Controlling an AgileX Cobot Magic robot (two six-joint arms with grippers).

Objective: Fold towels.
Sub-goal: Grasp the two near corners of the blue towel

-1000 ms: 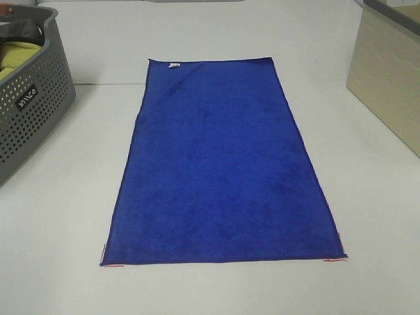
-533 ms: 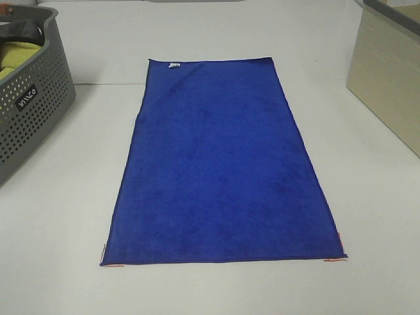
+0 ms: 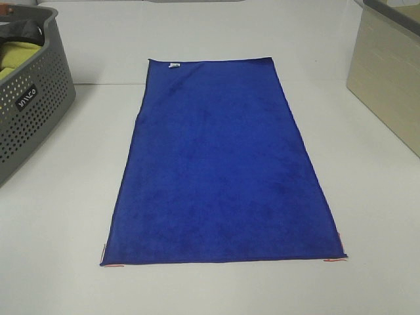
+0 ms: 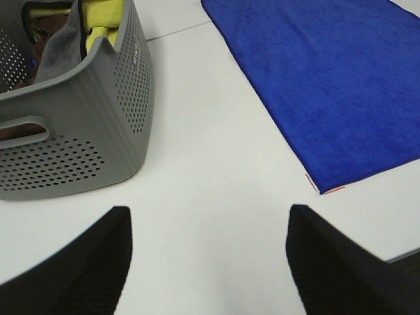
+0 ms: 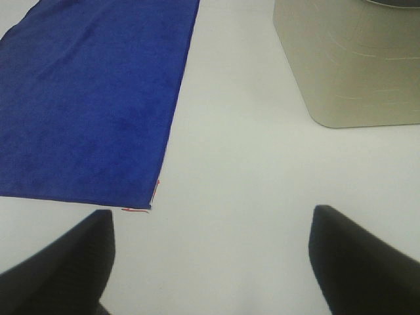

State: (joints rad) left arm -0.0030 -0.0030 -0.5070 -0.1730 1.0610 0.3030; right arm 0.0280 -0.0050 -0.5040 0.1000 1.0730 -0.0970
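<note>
A deep royal-blue towel [image 3: 220, 164] lies flat and fully spread on the white table, long side running away from me, with a small white tag [image 3: 174, 65] at its far short edge. No gripper shows in the exterior high view. In the left wrist view my left gripper [image 4: 209, 262] is open and empty above bare table, near the towel's near left corner [image 4: 315, 182]. In the right wrist view my right gripper [image 5: 213, 259] is open and empty, near the towel's near right corner [image 5: 146, 205].
A grey perforated basket [image 3: 29, 98] holding a yellow-green cloth [image 4: 108, 16] and dark fabric stands at the left. A beige bin [image 3: 387, 72] stands at the right. Small red marks [image 3: 335, 260] sit on the table at the towel's near corners.
</note>
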